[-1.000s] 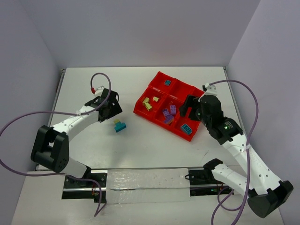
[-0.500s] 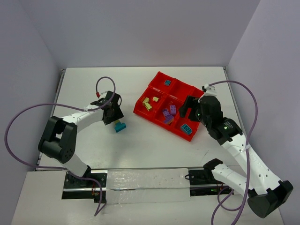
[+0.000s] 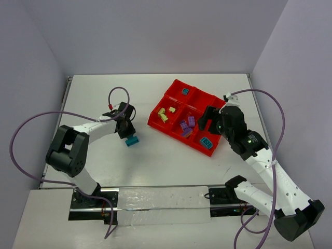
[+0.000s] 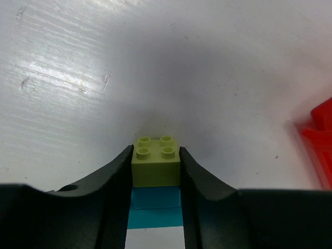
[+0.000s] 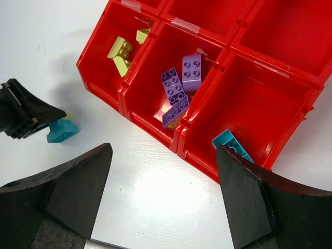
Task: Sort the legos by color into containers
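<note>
A white table [image 3: 155, 98] fills the overhead view, with pale walls behind it. The left arm [image 3: 93, 129] reaches from the lower left toward the centre, and the right arm [image 3: 259, 155] reaches from the lower right up toward the centre right.

A red tray [image 3: 153, 120] of square compartments sits right of centre, turned at an angle.

The left gripper [image 4: 155, 155] is just left of the tray, apart from it. It is clenched on a two-colour stack [image 3: 133, 140], with a finger pressed to each side. The left wrist view shows the stack's yellow-green brick [image 4: 156, 166] joined to its teal brick [image 4: 155, 207]. Whether the stack touches the table cannot be told.

The right gripper [image 5: 163, 150] hangs over the tray's lower right edge, fingers spread wide and holding nothing.

In the right wrist view, pale yellow bricks [image 5: 120, 52] lie in the near-row compartment at upper left. Purple bricks [image 5: 179, 88] lie in the middle compartment. One lone teal brick [image 5: 231, 145] lies in the right compartment, partly hidden by a finger. In the overhead view, a small teal piece [image 3: 185, 91] lies in a far-row compartment at the tray's top.
</note>
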You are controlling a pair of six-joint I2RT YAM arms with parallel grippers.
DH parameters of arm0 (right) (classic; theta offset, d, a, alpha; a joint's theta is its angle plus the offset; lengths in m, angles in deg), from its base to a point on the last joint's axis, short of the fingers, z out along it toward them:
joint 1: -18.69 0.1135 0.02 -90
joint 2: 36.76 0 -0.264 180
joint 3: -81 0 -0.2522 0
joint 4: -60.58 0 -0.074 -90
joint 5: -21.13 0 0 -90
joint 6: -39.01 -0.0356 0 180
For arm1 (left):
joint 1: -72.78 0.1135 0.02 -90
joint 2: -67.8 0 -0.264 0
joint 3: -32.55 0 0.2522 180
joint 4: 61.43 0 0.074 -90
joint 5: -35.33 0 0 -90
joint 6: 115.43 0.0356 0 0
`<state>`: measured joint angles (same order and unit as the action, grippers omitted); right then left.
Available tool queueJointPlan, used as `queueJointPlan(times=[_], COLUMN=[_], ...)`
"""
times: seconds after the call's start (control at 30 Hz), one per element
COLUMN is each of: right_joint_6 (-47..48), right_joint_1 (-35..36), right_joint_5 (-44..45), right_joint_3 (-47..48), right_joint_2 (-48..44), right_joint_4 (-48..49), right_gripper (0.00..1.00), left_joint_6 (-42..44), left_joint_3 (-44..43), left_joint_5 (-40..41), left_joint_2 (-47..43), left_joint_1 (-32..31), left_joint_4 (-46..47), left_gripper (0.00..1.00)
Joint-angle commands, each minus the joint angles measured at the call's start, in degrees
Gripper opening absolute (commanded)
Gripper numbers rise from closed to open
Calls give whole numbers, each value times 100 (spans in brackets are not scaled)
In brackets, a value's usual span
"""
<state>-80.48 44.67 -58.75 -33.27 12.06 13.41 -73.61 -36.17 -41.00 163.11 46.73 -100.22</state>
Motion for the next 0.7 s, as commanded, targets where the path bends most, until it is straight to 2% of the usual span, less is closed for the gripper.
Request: queueJointPlan(times=[0.0, 0.1, 0.17, 0.3, 0.47, 0.6, 0.67], right_joint_6=[-57, -48, -57, -340, -618, -672, -679], right_joint_1=[4, 5, 4, 451, 1484, 2114, 2178], right_joint_5=[-54, -237, -603, -1699, -1466, -1545, -1568], right_joint_3=[63, 68, 60, -194, -38, 291, 364], right_joint_2=[-33, -2, 22, 317, 1079, 1988, 2191], right_joint_4=[253, 289, 439, 1291, 1960, 2445, 2572], right_gripper=[88, 87, 87, 87, 90, 93, 93], left_joint_6=[-16, 11, 53, -80, -745, -915, -923], left_joint_3=[-182, -301, -418, -498, -390, -545, -599], left_joint_5=[36, 10, -65, -870, -1553, -1536, -1476], left_joint_2=[-191, -431, -694, -1254, -1855, -2058, -2139], left_joint_1=[20, 12, 11, 64, 2, -255, -318], left_joint_4=[53, -86, -161, 35, 472, 361, 321], left_gripper=[29, 8, 0, 0, 0, 0, 0])
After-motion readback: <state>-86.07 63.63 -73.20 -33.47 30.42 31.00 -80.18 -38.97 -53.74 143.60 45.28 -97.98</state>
